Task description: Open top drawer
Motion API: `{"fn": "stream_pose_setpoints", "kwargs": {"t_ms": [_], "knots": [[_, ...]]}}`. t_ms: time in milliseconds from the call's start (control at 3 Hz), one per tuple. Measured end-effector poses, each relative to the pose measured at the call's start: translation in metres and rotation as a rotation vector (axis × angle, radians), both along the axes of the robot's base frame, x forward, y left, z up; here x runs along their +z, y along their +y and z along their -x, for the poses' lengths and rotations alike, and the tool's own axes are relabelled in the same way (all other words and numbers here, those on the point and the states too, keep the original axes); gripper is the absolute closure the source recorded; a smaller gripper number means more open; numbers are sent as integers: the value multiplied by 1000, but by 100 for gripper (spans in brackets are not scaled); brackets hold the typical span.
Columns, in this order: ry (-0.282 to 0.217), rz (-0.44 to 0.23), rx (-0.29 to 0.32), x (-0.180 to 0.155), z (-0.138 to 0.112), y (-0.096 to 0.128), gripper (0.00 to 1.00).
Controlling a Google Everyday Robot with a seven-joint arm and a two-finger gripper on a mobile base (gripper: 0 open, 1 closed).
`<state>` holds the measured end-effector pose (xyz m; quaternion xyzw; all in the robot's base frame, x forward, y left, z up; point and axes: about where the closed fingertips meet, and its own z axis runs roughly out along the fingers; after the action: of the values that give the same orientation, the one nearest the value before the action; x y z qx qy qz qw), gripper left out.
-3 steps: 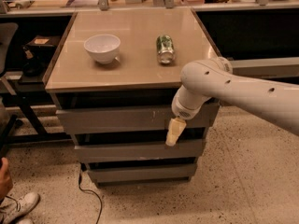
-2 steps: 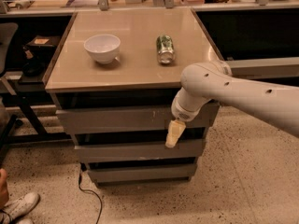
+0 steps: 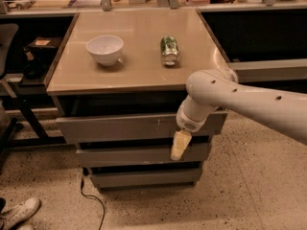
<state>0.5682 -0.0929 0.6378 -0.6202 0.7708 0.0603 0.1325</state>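
The top drawer (image 3: 120,127) is the widest of three flat grey drawers under the tan tabletop, with small white scuffs right of centre on its front. It stands out a little from the cabinet, with a dark gap above it. My gripper (image 3: 178,146) hangs from the white arm in front of the drawer stack, right of centre. Its yellowish tip sits just below the top drawer's lower edge, over the middle drawer (image 3: 139,155).
A white bowl (image 3: 104,49) and a green can (image 3: 169,50) lying on its side rest on the tabletop (image 3: 139,66). A cable (image 3: 91,198) trails on the floor at the left. White shoes (image 3: 19,213) show at the bottom left. Dark shelving flanks both sides.
The gripper and arm have moved a little toward the camera, drawing the top drawer out. The hand at the bottom left has gone from view.
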Motion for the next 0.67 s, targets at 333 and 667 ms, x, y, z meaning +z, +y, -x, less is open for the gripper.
{"fn": "stream_pose_setpoints", "kwargs": {"t_ms": [333,667], "knots": [[21,-25,-3,13,31,-6,0],[24,-66,-38,45,74,-22,0]]}}
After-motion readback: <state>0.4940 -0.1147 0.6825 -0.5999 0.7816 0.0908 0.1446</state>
